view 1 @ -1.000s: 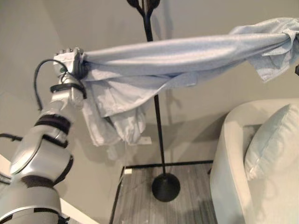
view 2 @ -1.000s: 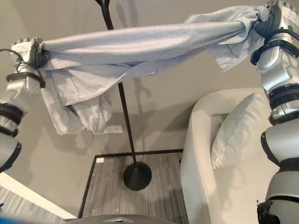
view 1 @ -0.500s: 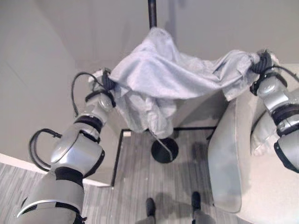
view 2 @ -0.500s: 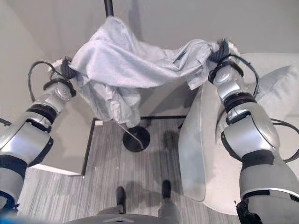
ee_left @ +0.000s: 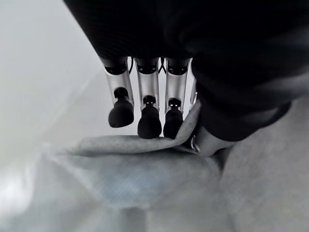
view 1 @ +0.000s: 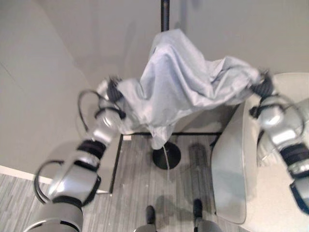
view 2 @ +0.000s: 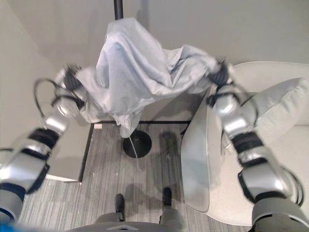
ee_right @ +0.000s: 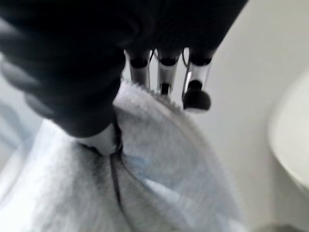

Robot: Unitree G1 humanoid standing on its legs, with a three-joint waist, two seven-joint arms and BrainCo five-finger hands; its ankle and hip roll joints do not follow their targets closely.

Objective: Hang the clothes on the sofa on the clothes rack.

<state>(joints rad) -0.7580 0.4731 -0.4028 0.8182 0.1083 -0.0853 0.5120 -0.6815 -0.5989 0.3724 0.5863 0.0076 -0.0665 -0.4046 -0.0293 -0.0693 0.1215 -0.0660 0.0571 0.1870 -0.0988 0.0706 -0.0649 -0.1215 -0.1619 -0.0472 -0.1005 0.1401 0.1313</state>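
a plain pale wall is backing the scene, with grey striped flooring below and a cream sofa (view 2: 270, 159) carrying a cushion (view 2: 270, 108) off to the robot's right. in the left wrist view the dark-tipped fingers (ee_left: 145, 121) are curling down onto a fold of the light grey garment (view 1: 188, 82), and the thumb looks to be pressing the cloth from the other side, so the left hand (view 1: 110, 91) is pinching one bunched end. in the right wrist view the right hand's fingers (ee_right: 193, 92) are bending over the other gathered end, with the cloth bunching under the palm, so the right hand (view 2: 219, 75) is gripping too. inward from the two grips the garment is sagging between the hands and peaking in the middle, where it is draping over something on the black pole of the clothes rack (view 1: 165, 12); loose folds are hanging down toward the round base (view 1: 166, 157). the cloth looks light, soft and limp, likely to slide off a thin hook if its weight is hanging unevenly. bunched edges seem the sensible hold, since flat cloth would be slipping through the fingers. a person's shoes (view 1: 150, 212) are showing on the floor nearby.
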